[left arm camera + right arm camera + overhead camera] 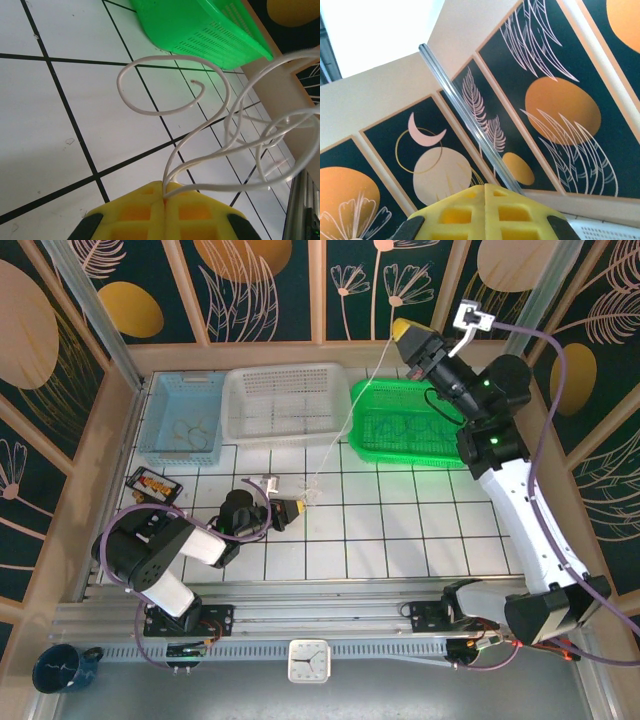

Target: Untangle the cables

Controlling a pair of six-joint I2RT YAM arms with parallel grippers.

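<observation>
One cables [316, 490] strand, diagonal, left claw [300, 507] to right claw [402, 331]

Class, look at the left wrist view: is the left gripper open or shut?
Shut on the cables: the left gripper's yellow pads meet at a seam, and white wires emerge from it.

- No text, label, brand or number can be read anywhere.
- The small white square clock [308, 661] has dial marks too small to read.
</observation>
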